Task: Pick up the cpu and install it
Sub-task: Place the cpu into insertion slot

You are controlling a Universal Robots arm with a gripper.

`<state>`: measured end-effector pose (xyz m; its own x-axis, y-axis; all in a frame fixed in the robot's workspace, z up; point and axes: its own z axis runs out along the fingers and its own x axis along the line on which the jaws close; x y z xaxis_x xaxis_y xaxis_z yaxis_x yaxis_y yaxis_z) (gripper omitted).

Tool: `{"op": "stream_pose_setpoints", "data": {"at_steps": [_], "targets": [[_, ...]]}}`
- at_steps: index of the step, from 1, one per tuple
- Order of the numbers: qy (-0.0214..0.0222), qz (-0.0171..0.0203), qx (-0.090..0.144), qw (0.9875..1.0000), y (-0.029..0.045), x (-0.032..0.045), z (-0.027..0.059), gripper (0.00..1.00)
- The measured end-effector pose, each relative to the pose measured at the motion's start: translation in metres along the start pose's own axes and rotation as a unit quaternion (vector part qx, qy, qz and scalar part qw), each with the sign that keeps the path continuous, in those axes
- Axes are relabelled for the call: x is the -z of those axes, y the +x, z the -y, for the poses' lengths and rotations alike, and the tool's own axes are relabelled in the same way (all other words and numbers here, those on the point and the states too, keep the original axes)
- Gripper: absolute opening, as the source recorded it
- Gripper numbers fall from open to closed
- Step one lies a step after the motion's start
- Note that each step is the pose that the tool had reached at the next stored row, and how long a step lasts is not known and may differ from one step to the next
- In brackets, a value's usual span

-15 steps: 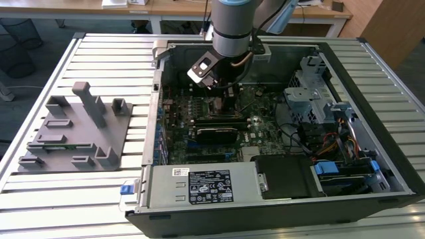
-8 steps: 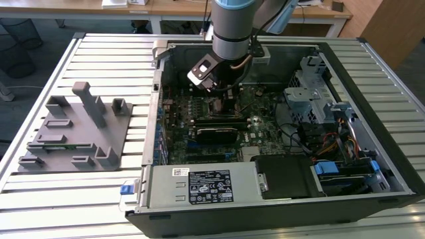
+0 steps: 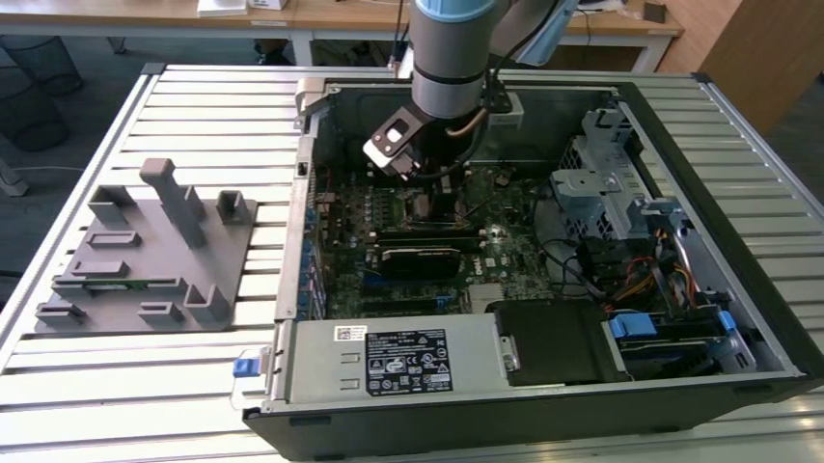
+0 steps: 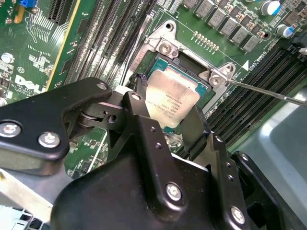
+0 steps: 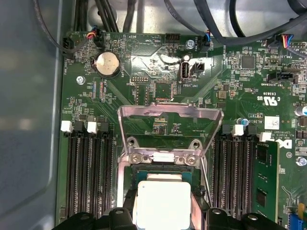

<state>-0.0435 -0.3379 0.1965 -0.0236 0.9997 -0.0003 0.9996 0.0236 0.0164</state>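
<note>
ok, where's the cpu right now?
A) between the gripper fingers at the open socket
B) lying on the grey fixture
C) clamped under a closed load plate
A: in the second wrist view the cpu sits between the fingers of the gripper, right at the socket; the first wrist view shows the load plate swung open.

Cpu: I see the small flat square cpu (image 5: 163, 203) with a silver-white metal top, over the dark square socket (image 5: 158, 168).
Gripper: my black gripper (image 5: 162, 218) flanks the cpu, a finger (image 5: 120, 218) at each of two opposite edges.
Load plate: the shiny metal frame (image 5: 170, 115) stands swung open, hinged at the socket's edge.
Board: green motherboard (image 5: 144, 96) with a round silver coin cell (image 5: 108, 63).
Memory: long black slots (image 5: 88, 172) run on both sides of the socket, and I count one green module (image 5: 266, 177) seated.
Cables: black cables (image 5: 216, 24) cross the board's edge.
</note>
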Motion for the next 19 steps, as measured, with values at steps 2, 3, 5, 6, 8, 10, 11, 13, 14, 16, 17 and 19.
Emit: {"op": "stream_pose_setpoints", "data": {"at_steps": [2,3,5,6,8,10,11,13,14,16,17,19], "targets": [[0.0,0.0,0.0,1.0,0.0,-0.0006,-0.0003,0.53],[0.0,-0.0001,0.0,1.0,0.0,-0.001,-0.0005,0.53],[0.0,0.0,0.0,1.0,0.0,-0.0015,-0.0009,0.53],[0.0001,0.0,0.0,1.0,0.0,-0.0018,-0.0011,0.53],[0.0001,-0.0001,0.0,1.0,0.0,-0.0025,-0.0012,0.53],[0.0002,-0.0002,0.0,1.0,-0.0001,-0.003,-0.0012,0.53],[0.0002,-0.0003,0.0,1.0,0.0,-0.0031,-0.0013,0.53],[0.0,-0.0006,0.0,1.0,0.0,-0.0033,-0.0013,0.53],[0.0,-0.0006,0.0,1.0,0.0,-0.0034,-0.0013,0.53],[0.0,-0.0006,0.0,1.0,0.0,-0.0034,-0.0013,0.53],[-0.0003,-0.0009,0.0,1.0,0.0001,-0.0036,-0.0014,0.53],[-0.0003,-0.001,0.0,1.0,0.0002,-0.0037,-0.0014,0.54]]}}
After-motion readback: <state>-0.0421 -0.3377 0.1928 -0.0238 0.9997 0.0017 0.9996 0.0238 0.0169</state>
